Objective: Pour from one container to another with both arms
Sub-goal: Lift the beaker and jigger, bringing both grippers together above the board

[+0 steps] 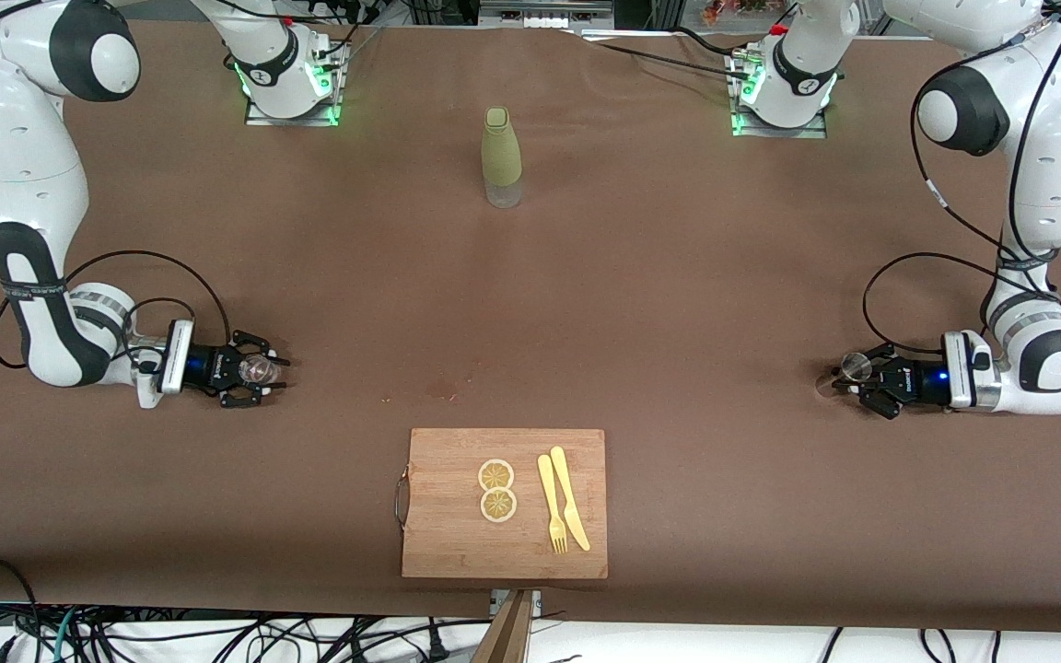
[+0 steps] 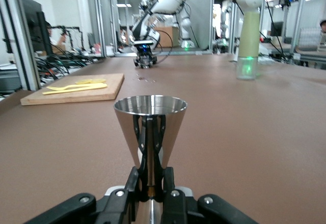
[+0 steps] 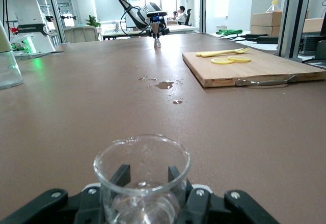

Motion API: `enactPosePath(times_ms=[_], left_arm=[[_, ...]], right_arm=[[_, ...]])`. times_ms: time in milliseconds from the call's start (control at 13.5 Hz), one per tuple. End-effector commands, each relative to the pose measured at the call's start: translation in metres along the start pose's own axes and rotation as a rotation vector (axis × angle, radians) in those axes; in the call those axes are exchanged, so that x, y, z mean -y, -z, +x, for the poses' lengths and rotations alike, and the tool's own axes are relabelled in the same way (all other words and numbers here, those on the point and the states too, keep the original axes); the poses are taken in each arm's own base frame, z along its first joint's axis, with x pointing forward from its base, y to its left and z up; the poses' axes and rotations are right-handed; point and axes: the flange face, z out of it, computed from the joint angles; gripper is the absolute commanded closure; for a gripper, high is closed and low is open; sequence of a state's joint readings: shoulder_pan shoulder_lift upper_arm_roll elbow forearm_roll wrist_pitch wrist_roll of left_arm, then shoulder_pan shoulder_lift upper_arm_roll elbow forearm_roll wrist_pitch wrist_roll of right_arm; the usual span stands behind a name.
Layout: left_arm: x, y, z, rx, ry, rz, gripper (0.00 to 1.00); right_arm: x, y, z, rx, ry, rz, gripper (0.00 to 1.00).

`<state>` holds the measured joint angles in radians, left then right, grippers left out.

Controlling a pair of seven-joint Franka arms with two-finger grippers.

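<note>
The left gripper, at the brown surface's three o'clock edge, is clamped on a steel jigger. At nine o'clock, the right gripper's jaws bracket a glass beaker. Spilled droplets mark the middle.

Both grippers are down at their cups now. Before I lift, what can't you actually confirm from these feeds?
- Metal jigger: its inside is hidden by its own rim in the left wrist view, and it is too small in the front view.
- Glass beaker: the right gripper shows through the glass; finger contact is unclear.
- Bottle: cut off by the frame edge in the right wrist view, so no fill level.
- Spill: barely visible from the front.
</note>
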<state>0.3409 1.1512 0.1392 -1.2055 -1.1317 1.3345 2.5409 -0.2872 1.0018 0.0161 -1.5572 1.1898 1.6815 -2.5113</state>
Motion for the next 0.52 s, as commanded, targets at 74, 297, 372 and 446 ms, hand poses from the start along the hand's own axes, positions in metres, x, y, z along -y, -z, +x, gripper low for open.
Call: enactPosePath(times_ms=[74, 297, 372, 446], left_arm=[[0.035, -0.039, 0.028, 0.112, -0.090, -0.058, 1.00], [0.065, -0.116, 0.063, 0.080, -0.060, -0.119, 1.00], [0.073, -0.141, 0.074, 0.062, -0.052, -0.138, 1.00], [0.080, -0.165, 0.089, 0.043, -0.046, -0.151, 1.00]], right_arm=[[-0.008, 0.001, 0.003, -0.025, 0.019, -0.010, 0.66], [-0.023, -0.011, 0.028, -0.060, 0.000, 0.013, 0.66], [-0.029, -0.021, 0.039, -0.074, -0.009, 0.024, 0.66], [-0.036, -0.030, 0.050, -0.079, -0.015, 0.029, 0.66]])
